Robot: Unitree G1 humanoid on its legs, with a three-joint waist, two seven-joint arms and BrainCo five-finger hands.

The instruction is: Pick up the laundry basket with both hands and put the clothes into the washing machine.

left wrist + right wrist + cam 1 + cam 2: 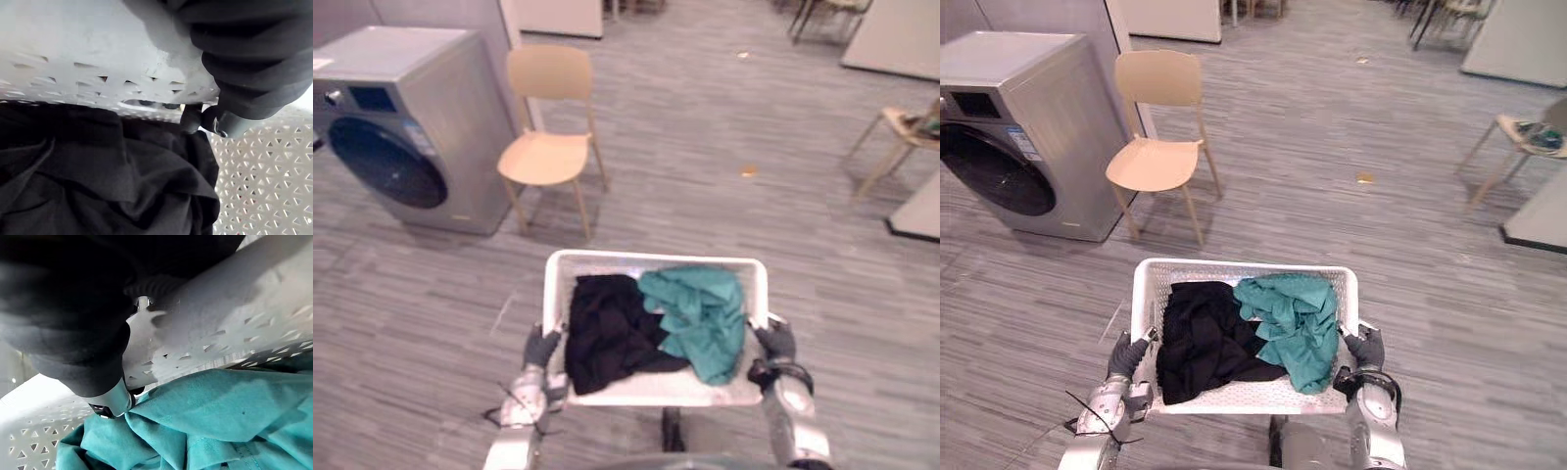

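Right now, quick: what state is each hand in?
Left hand: closed on the laundry basket at its left rim, thumb hooked inside.
Right hand: closed on the right rim, thumb hooked inside.

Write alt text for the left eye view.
A white laundry basket, held at its sides by the robot's left hand and right hand, carries black clothes and a teal garment. Ahead to the left on the grey floor stand a silver washing machine and a tan chair.

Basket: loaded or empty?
Loaded: black clothes and teal clothes lie crumpled inside the basket, which the left hand and right hand grip at its side rims.
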